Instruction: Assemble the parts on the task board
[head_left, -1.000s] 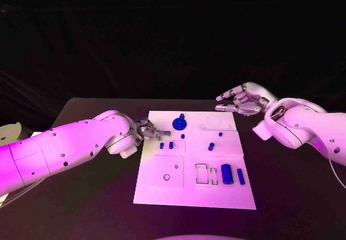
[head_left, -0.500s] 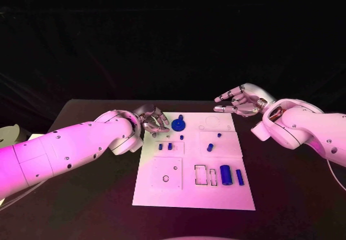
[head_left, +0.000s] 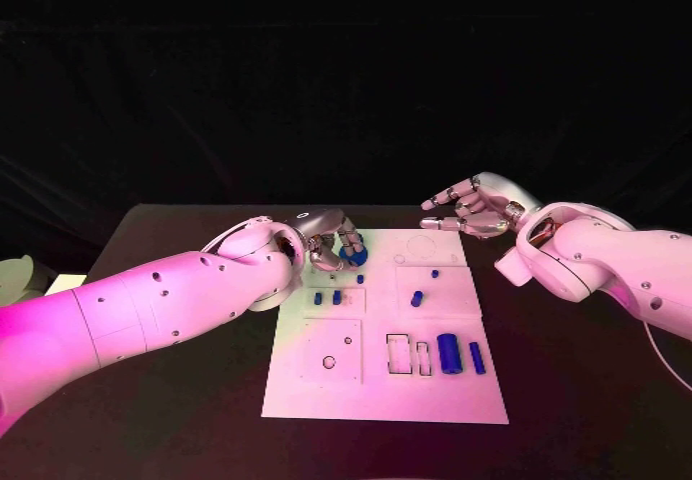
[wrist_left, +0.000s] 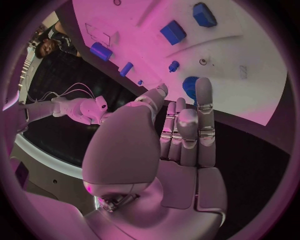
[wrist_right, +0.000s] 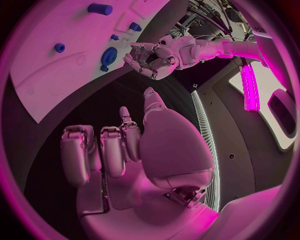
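Note:
The white task board (head_left: 346, 385) lies mid-table with several blue parts on it. A round blue gear-like part (head_left: 358, 257) sits near its back left corner. My left hand (head_left: 329, 240) hovers over that corner with its fingertips (wrist_left: 203, 87) right beside the gear (wrist_left: 189, 87); whether they touch it is unclear, and the hand holds nothing. Beyond the board's back right corner, my right hand (head_left: 469, 208) hangs in the air, fingers half curled and apart, with nothing in it. The right wrist view looks across at the gear (wrist_right: 107, 56) and the left hand (wrist_right: 150, 57).
Two small blue pieces (head_left: 327, 297) stand in a left recess, another (head_left: 415, 298) sits mid-board, and a thick cylinder (head_left: 451, 354) and a slim one (head_left: 477, 357) lie at the front right. Rectangular slots (head_left: 400, 353) and a round hole (head_left: 329, 362) are cut in the front half.
My left hand has swung from the board's left edge toward the back, ending over the gear. The right hand has hardly moved.

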